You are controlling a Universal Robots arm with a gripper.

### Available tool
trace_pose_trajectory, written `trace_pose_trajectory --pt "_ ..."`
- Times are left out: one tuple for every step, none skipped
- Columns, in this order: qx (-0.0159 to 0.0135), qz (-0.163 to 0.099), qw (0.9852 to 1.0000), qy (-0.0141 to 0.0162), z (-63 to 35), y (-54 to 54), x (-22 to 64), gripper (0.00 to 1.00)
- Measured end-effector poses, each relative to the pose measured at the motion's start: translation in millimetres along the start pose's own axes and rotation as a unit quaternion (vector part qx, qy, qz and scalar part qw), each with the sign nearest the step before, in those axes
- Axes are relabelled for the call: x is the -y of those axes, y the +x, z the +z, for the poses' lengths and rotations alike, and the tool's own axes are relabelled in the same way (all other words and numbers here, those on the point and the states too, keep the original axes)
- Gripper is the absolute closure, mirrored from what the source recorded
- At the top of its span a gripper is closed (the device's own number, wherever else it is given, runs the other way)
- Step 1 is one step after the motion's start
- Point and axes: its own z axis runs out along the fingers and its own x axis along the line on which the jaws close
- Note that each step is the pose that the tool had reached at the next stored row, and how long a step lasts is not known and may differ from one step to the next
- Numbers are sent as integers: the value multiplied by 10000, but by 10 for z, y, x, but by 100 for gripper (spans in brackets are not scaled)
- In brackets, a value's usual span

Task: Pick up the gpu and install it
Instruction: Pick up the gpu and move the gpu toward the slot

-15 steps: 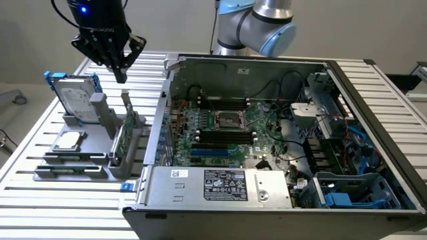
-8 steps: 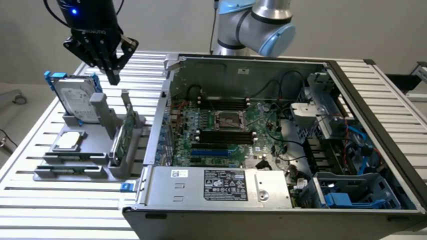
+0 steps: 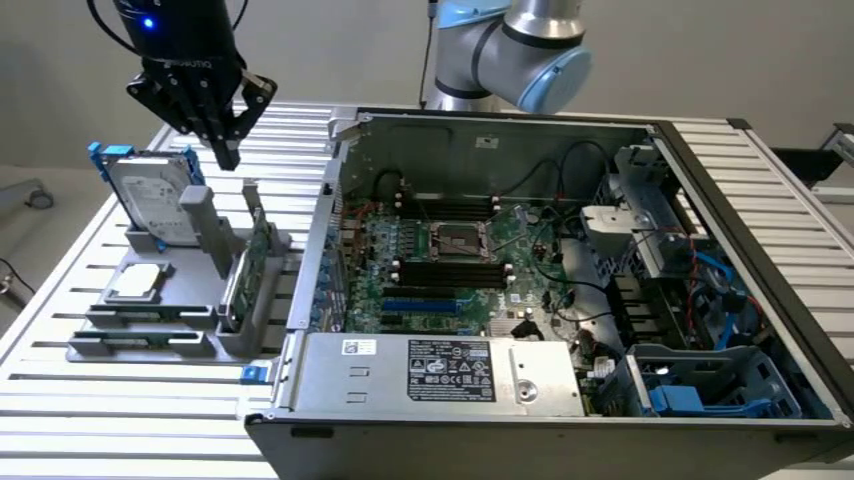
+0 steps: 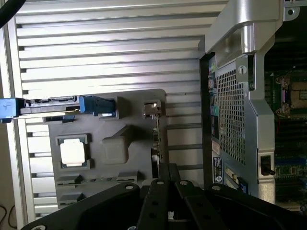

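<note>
The gpu [image 3: 248, 272] stands on edge in a slot of the grey holder [image 3: 150, 347], at the exterior view's left, beside the open computer case [image 3: 747, 250]. It is a thin green card with a silver end bracket. In the wrist view I look down on the gpu [image 4: 155, 140] edge-on, its bracket toward the far end. My gripper [image 3: 230, 157] hangs high above the card's side of the holder, apart from the card, fingers shut on nothing. In the wrist view the gripper [image 4: 168, 168] has its fingertips pressed together just off the card's near end.
A silver hard drive with blue rails [image 3: 144, 195] stands upright in the holder; a small flat processor [image 3: 138, 283] lies beside it. The motherboard [image 3: 454, 250] lies open inside the case, with the power supply [image 3: 447, 368] at its near side. Slatted table [image 3: 80, 420] all around.
</note>
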Motion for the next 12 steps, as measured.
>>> trace_pose_trajectory --pt "0 0 10000 0 0 0 0 89" --pt "0 0 10000 0 0 0 0 89" --pt "0 0 10000 0 0 0 0 88" --pt "0 0 10000 0 0 0 0 88" --pt "0 0 10000 0 0 0 0 83" --pt "0 0 10000 0 0 0 0 76" --pt "0 0 10000 0 0 0 0 71" --pt "-3 0 10000 1 0 1 0 71" --pt "-5 0 10000 6 2 0 0 71" --pt "-5 0 10000 14 9 0 1 64" --pt "-11 -1 10000 16 24 0 23 64" --pt "-25 -4 10000 17 40 -3 57 64"
